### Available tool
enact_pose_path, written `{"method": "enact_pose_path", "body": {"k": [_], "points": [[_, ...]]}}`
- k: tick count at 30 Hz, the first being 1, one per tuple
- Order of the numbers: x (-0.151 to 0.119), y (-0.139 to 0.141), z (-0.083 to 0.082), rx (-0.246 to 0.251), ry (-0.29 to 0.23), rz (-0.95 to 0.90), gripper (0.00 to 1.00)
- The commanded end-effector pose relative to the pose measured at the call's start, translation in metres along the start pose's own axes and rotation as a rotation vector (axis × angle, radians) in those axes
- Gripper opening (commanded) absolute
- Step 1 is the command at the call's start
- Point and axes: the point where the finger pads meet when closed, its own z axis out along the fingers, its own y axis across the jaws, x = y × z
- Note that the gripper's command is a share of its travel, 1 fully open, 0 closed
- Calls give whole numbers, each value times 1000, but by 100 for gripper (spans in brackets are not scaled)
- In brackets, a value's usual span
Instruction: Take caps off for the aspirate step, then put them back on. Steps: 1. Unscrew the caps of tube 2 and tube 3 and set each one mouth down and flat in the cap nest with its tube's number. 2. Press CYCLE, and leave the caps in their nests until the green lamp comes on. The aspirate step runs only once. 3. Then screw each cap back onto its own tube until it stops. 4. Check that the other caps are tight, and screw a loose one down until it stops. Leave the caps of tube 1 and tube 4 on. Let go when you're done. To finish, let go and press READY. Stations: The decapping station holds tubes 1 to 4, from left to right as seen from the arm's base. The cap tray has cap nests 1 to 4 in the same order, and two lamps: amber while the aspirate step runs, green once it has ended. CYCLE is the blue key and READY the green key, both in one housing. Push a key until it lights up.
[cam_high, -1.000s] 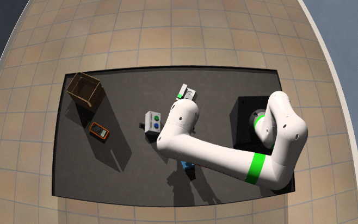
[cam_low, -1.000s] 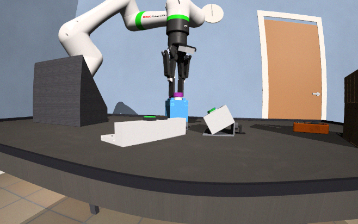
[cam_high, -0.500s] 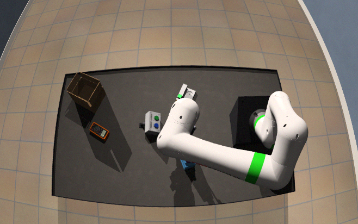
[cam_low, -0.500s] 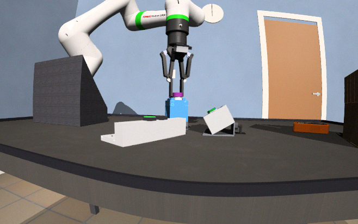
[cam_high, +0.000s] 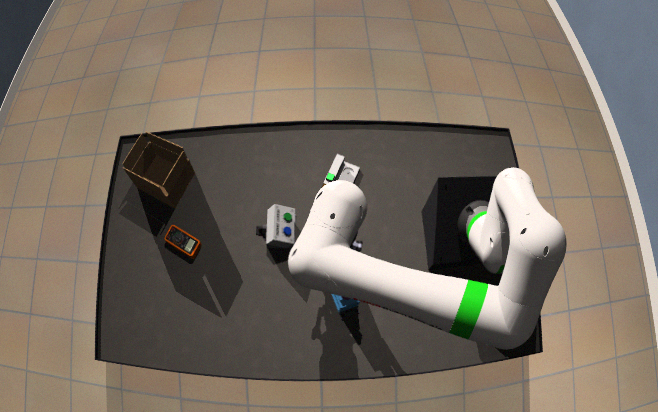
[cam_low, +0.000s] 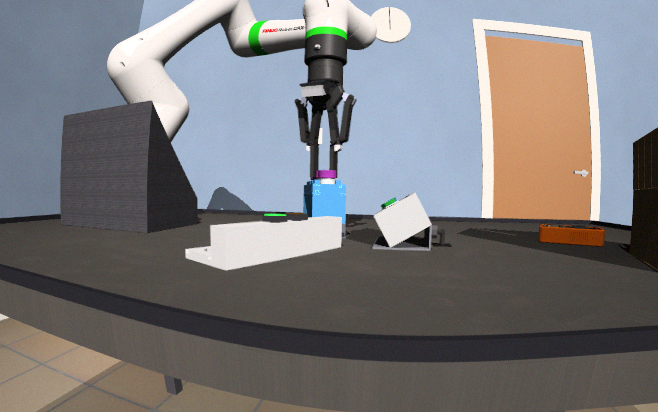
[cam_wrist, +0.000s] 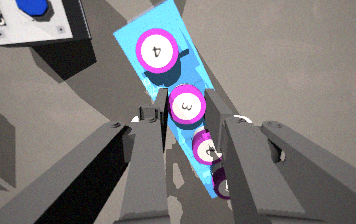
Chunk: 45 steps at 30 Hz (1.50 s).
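Cap 3 (cam_wrist: 187, 105), a round magenta-rimmed screw cap with a white numbered top, sits on its tube in the bright blue decapping block (cam_wrist: 155, 35) and is clamped between the two dark fingers of the black two-finger gripper (cam_wrist: 186, 109). The jaws stand narrow, closed onto the cap's sides. In the wrist view, cap 4 (cam_wrist: 156, 50) stands beyond it, apart from the fingers, and cap 2 (cam_wrist: 206, 148) lies nearer, partly hidden behind the right finger. A fourth cap (cam_wrist: 221, 184) shows only at its edge.

From the exterior view the gripper (cam_low: 324, 165) hangs vertically over the blue block (cam_low: 324, 200), fingertips at the purple cap (cam_low: 327, 174). The white stepped cap tray (cam_low: 270, 242) lies just in front, a green lamp (cam_low: 274, 215) lit on its top. The white tilted key housing (cam_low: 402, 220) stands to one side; the top view shows its green key (cam_high: 287, 217) and blue key (cam_high: 287, 231), both unlit as far as can be told.
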Motion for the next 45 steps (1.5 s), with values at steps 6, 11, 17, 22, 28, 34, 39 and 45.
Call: {"method": "enact_pose_path", "body": {"k": [6, 11, 17, 22, 28, 34, 39, 45], "points": [[0, -1, -1, -2, 10, 33, 41], [0, -1, -1, -2, 10, 33, 41], [0, -1, -1, -2, 10, -134, 41], [0, -1, -1, -4, 10, -369, 41], [0, -1, -1, -5, 10, -657, 41], [0, -1, -1, -7, 10, -944, 41], [0, -1, -1, -7, 9, -1014, 41], [0, -1, -1, -7, 9, -1014, 30]]}}
